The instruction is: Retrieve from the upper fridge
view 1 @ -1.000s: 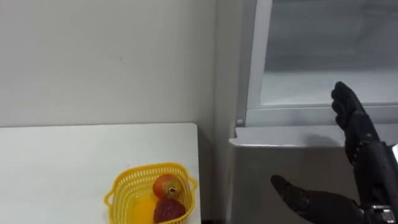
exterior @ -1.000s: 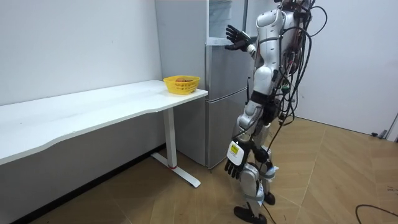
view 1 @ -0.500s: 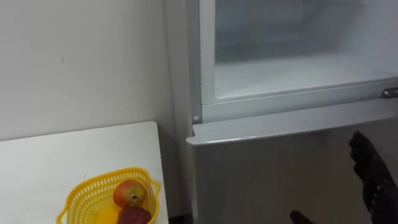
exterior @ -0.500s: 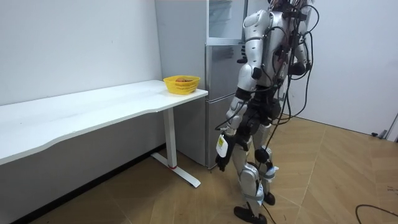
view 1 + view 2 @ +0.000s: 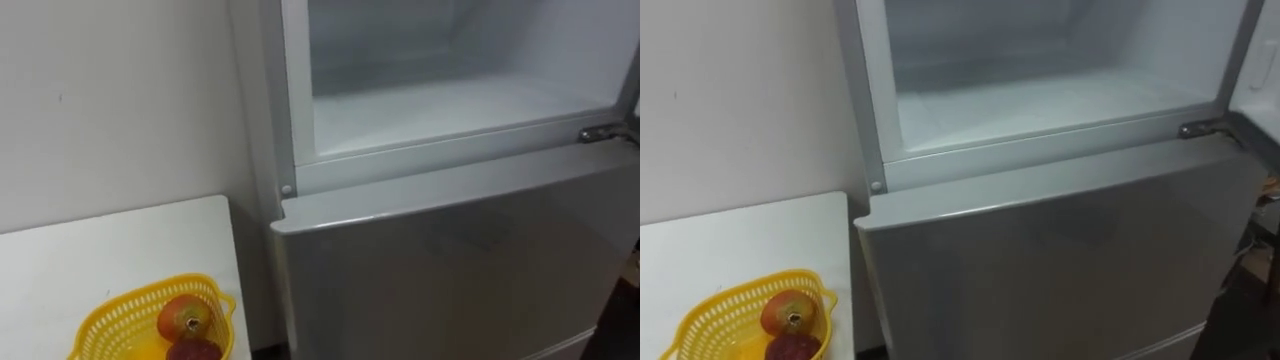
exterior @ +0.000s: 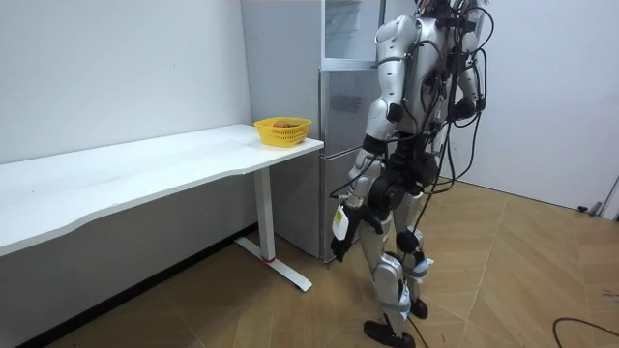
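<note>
The fridge's upper compartment (image 5: pixel 450 100) stands open, and its white shelf is bare as far as I see it. Below it the grey lower door (image 5: pixel 450 260) is closed. In the room view I stand close in front of the fridge (image 6: pixel 338 145). My left hand (image 6: pixel 337 244) hangs low beside my thigh with relaxed fingers and nothing in it.
A yellow basket (image 5: pixel 110 325) sits on the white table (image 5: pixel 90 250) left of the fridge, holding a red-orange fruit (image 5: pixel 183 318) and a dark red fruit (image 5: pixel 193 350). A metal hinge (image 5: pixel 600 132) juts out at the compartment's right corner. The long table (image 6: pixel 145 164) runs along the wall.
My right hand, raised at the fridge opening a second ago, has dropped out of the eye view. The head camera has swung right, and my left hand has swung towards the fridge.
</note>
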Controlling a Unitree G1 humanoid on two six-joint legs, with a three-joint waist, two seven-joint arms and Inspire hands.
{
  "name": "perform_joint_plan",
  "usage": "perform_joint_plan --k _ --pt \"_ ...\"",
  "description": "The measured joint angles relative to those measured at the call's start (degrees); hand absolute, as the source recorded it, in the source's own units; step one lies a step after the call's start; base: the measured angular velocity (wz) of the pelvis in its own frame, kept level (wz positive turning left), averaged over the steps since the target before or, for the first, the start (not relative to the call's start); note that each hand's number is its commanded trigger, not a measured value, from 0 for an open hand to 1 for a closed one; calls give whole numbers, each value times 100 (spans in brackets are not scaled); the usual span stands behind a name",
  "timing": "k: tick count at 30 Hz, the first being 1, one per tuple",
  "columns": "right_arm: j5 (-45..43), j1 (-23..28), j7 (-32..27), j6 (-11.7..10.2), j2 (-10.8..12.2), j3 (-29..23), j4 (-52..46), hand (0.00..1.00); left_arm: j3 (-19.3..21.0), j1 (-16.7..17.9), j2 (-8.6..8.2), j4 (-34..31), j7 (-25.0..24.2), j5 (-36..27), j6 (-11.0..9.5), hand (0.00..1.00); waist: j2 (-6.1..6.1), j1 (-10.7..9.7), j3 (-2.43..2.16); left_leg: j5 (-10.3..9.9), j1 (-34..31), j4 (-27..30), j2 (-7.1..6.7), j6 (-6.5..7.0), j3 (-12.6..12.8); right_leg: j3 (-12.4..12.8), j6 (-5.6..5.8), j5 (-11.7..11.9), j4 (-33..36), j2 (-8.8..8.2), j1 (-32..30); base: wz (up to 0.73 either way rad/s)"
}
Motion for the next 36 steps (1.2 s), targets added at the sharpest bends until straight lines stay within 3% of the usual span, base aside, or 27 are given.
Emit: perform_joint_plan --k 5,11,17,20,26,32,36 --pt "1489 -98 -451 0 -1 -403 96 0 22 133 27 -234 -27 10 64 0 -40 -23 -14 1 -32 10 -10 0 -27 -16 1 -2 -5 -12 -12 1" --pt "2332 -314 -1071 -8 -8 -879 94 0 133 263 110 -484 -60 33 101 0 -185 -101 -6 2 -81 53 -27 0 -70 -67 1 -4 -15 -26 -15 5" --pt "2651 -695 -1602 -85 -166 -1702 91 0 559 292 149 -575 -80 52 95 0 -335 -167 -5 2 -103 45 -35 1 -76 -86 2 -3 -102 -22 -34 1" --pt "2683 -849 -1661 -89 -301 -2021 90 0 586 339 191 -686 -79 53 91 0 -357 -236 -5 4 -130 43 -37 -1 -82 -85 2 -2 -101 -20 -22 1" --pt "3089 -1027 -1799 -89 -331 -2470 28 0 722 370 231 -856 -75 53 92 0 -388 -297 -10 6 -121 48 -34 -5 -59 -64 1 -2 -84 -4 -35 -1" --pt "3782 -1155 -2011 -109 -628 -2602 -289 0 912 392 233 -973 -66 53 51 0 -426 -306 -3 7 -106 46 -28 -6 -31 -64 0 -2 -31 -8 -44 -1" --pt "3790 -1280 -2234 -145 -839 -2688 -461 0 924 397 234 -942 -29 33 48 0 -428 -314 -3 6 -101 30 -14 -5 -46 -67 0 -2 -6 -22 -47 0"
